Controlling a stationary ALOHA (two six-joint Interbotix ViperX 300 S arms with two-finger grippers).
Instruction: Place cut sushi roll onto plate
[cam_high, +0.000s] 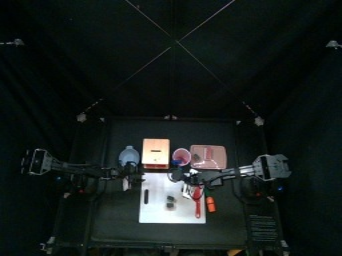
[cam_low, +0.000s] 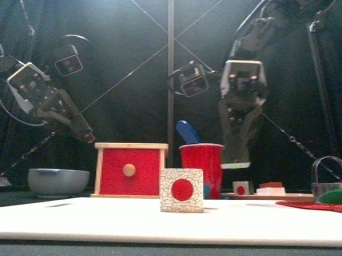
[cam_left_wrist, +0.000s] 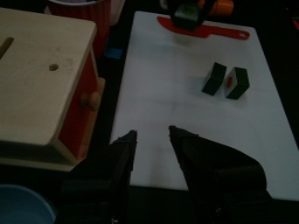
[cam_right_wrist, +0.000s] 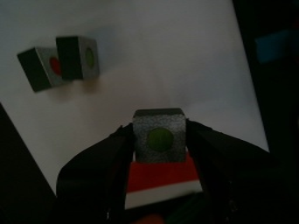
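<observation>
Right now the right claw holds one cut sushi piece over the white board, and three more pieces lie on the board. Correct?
Not quite. The right claw does hold one sushi piece over the white board, but only two pieces lie on the board, side by side, not three. The right wrist view shows it; the left wrist view shows the same pair.

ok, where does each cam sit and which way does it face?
Top: overhead, tilted down at the table; both arms show.
Front: table edge, level across the board; both arms hang behind.
Left wrist: above the board; open left gripper at bottom.
Right wrist: down on the board; right gripper clamps a sushi piece.
Shared: both wrist views show two loose sushi pieces on the board.
</observation>
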